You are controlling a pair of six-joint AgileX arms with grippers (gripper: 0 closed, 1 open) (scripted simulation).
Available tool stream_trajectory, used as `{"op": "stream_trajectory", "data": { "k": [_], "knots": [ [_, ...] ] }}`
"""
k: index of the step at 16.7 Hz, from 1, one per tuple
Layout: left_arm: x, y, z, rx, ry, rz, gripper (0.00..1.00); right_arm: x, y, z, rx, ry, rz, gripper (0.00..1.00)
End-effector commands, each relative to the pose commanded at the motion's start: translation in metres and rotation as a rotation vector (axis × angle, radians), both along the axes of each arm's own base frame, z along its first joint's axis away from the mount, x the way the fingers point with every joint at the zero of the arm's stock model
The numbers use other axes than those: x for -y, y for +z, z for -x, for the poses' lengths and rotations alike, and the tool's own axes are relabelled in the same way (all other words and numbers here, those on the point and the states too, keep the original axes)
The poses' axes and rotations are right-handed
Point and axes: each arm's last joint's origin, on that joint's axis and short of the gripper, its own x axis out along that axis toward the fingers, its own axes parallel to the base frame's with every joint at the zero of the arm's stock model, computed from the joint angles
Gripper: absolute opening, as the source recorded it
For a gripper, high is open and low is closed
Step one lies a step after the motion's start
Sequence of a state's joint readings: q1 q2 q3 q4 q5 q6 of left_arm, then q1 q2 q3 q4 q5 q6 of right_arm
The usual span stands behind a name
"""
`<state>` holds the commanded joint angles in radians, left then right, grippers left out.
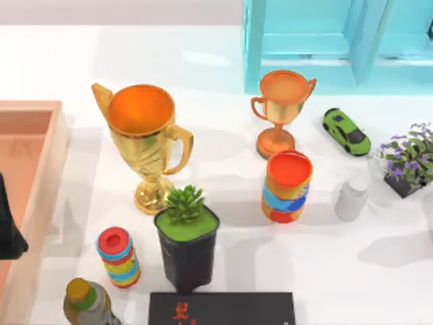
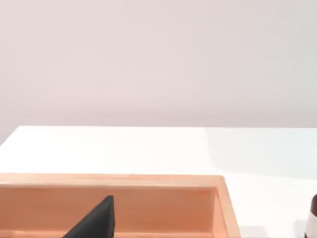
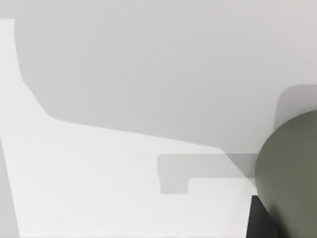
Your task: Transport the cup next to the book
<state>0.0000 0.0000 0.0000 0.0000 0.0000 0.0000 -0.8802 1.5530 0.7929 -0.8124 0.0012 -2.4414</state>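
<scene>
Striped cup (image 1: 287, 187) stands upright mid-surface, a bit right of centre, open red-orange mouth up, touching nothing; bronze trophy (image 1: 279, 112) just behind it, white bottle (image 1: 352, 198) near on its right. Book (image 1: 222, 309) lies flat at the front edge, long side running left-right, w/ a black plant pot (image 1: 187, 245) right behind its left part. So cup sits behind & slightly right of the book's right end, apart from it; free surface beside the book's right end looks like the obvious drop spot. Cup's long axis is vertical, so a side grip across the body seems right. Left arm (image 1: 9, 227) is a dark shape at the far left edge over the wooden tray (image 1: 47, 177), well apart from the cup, w/ gold trophy (image 1: 145, 142) & pot between; its wrist view shows a dark tip (image 2: 96, 222) over the tray. Can't tell either hand's state, wide or narrow. Right wrist view gives bare surface & a dull green round shape, unclear what. Judging by the cup being right of centre, right arm probably has the cleaner reach. Nothing gripped yet as far as seen; task at its start.
</scene>
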Motion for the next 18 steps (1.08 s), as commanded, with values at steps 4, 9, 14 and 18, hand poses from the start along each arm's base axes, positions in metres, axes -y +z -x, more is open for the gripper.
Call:
{"op": "stream_trajectory", "data": {
  "k": [4,9,14,18],
  "knots": [
    [0.0,0.0,0.0,0.0,0.0,0.0,1.0,0.0,0.001,0.0,0.001,0.001,0.0,0.0],
    [0.0,0.0,0.0,0.0,0.0,0.0,1.0,0.001,0.024,-0.001,-0.007,0.009,-0.009,0.0],
    [0.0,0.0,0.0,0.0,0.0,0.0,1.0,0.0,0.05,0.0,0.001,0.0,0.0,0.0],
    [0.0,0.0,0.0,0.0,0.0,0.0,1.0,0.0,0.049,0.0,-0.003,0.0,-0.003,0.0]
  ]
}}
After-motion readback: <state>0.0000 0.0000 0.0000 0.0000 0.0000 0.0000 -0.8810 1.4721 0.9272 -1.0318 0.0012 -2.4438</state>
